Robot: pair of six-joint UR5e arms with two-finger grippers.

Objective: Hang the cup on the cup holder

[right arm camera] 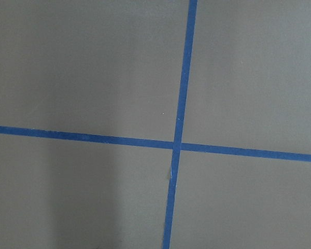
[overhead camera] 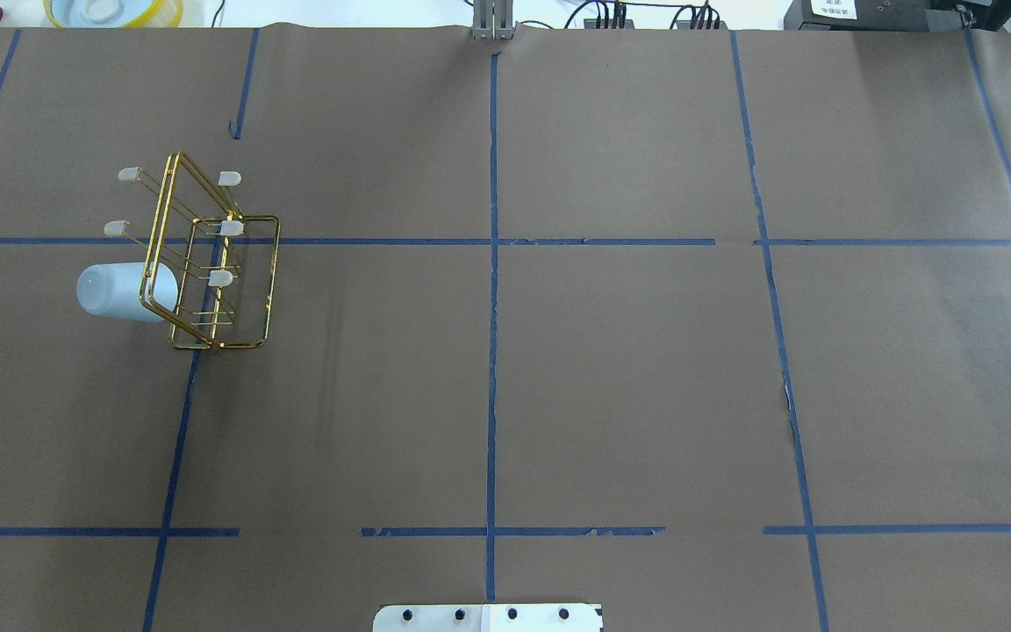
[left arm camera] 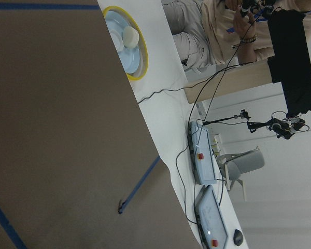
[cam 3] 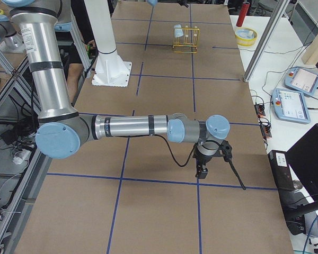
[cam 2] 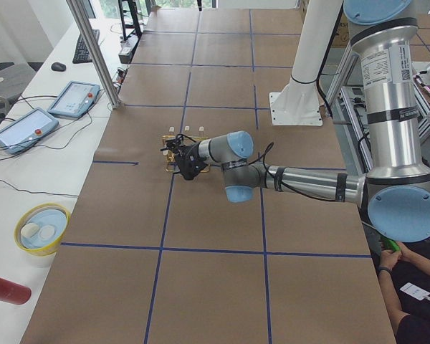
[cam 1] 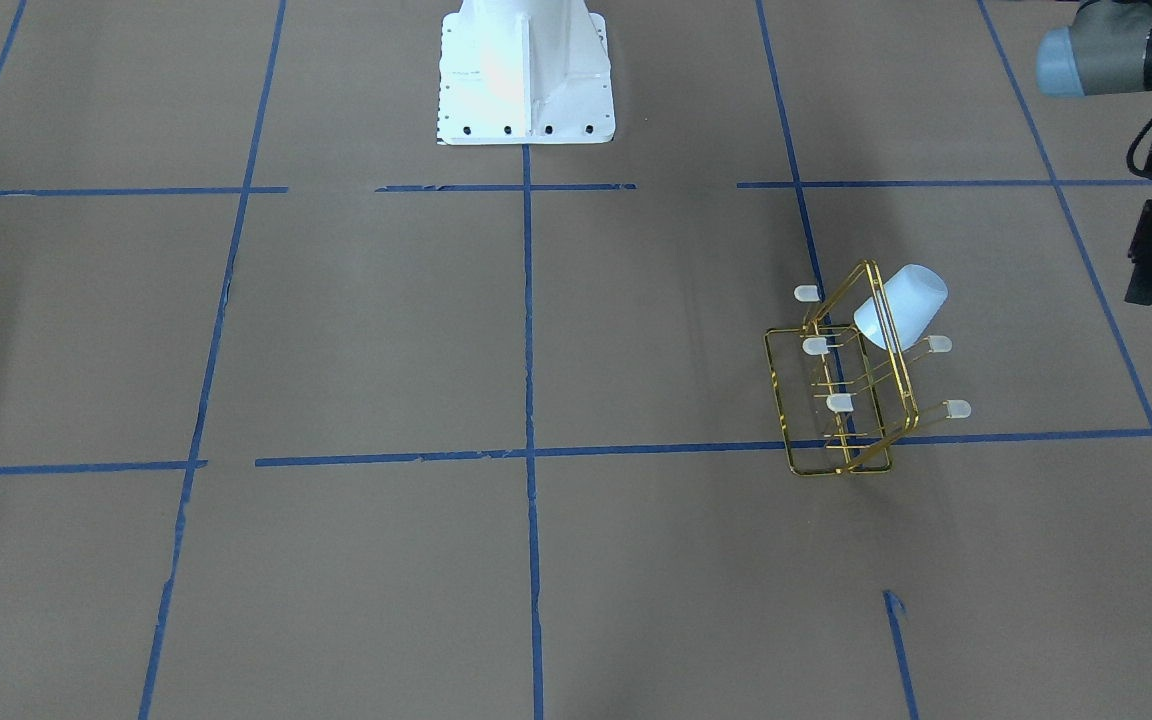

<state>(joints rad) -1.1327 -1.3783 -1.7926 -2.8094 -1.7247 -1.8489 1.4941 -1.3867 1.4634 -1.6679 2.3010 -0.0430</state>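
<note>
The pale blue-white cup (cam 1: pixel 904 305) hangs tilted on an upper prong of the gold wire cup holder (cam 1: pixel 841 402), its mouth against the slanted frame. Both show in the overhead view too, the cup (overhead camera: pixel 119 291) on the left side of the holder (overhead camera: pixel 221 278). My left gripper (cam 1: pixel 1151 285) is off to the side of the holder, apart from the cup and empty; in the exterior left view (cam 2: pixel 170 161) its fingers look spread. My right gripper (cam 3: pixel 201 170) hangs low over bare table far from the holder; it is open.
The white robot base (cam 1: pixel 526 75) stands at the table's middle edge. A yellow-rimmed bowl (overhead camera: pixel 111 10) and a red can (cam 2: pixel 3 289) sit on the side bench past the table's end. Blue tape lines (right arm camera: pixel 179 145) cross the brown table cover.
</note>
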